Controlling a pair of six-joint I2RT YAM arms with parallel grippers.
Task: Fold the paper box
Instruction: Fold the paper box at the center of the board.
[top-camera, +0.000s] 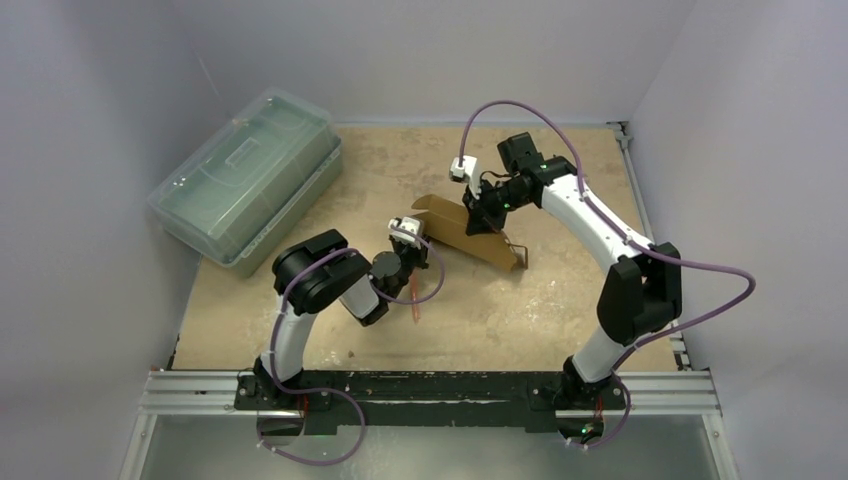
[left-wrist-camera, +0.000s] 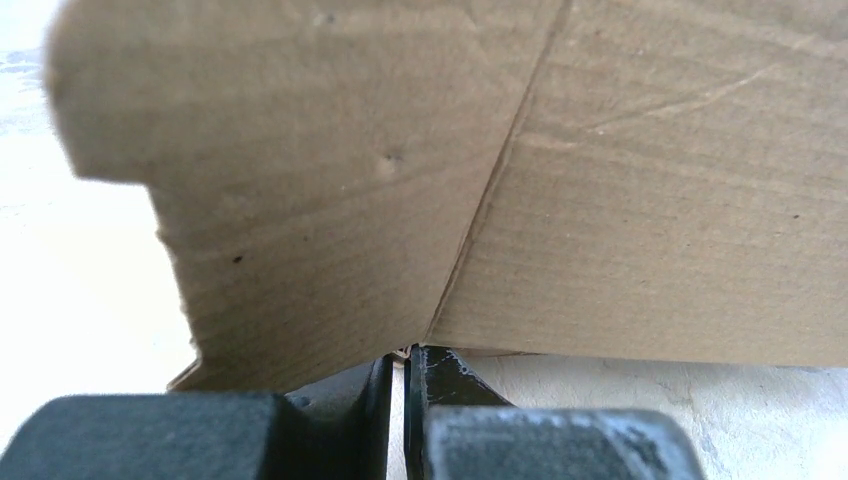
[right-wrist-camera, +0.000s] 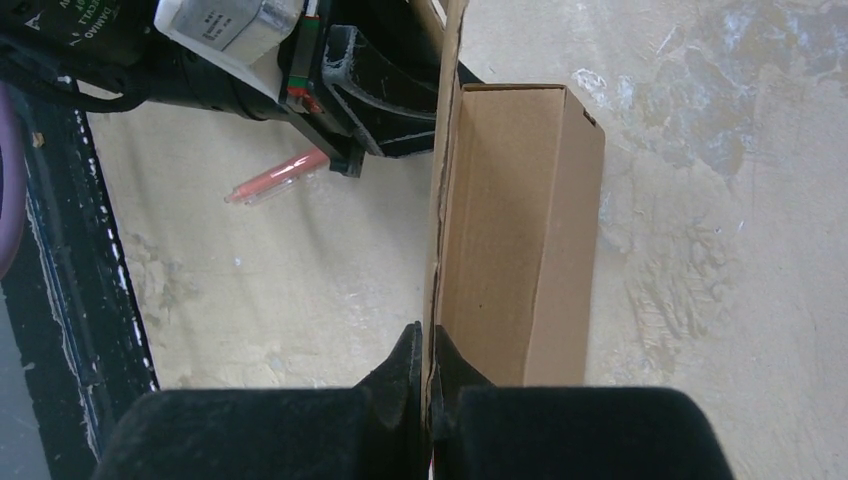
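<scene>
- Near edge: aluminium rail carrying both arm bases. Purple cables loop from the bases up to the wrists.
- Table: tan board, scuffed, with pale patches.
- Thin red stick lying flat on the board, just below the left wrist.
- Left gripper: fingers pressed together with only a sliver of gap, tips at the lower edge of the paper box where a crease runs down. Cannot tell if any cardboard is nipped.
- Paper box: mid-table, between the two grippers, lying diagonally. Plain brown cardboard, unmarked and partly formed. From the right wrist view it is a long rectangular sleeve with one flat panel standing up alongside it. The end by the left gripper has a flap with a rounded corner.
- Right gripper: pinching the edge of that upright panel.
- Far left: translucent green plastic case, lid on, set at an angle against the wall. Contents not discernible.
- Room: plain pale walls on three sides.
</scene>
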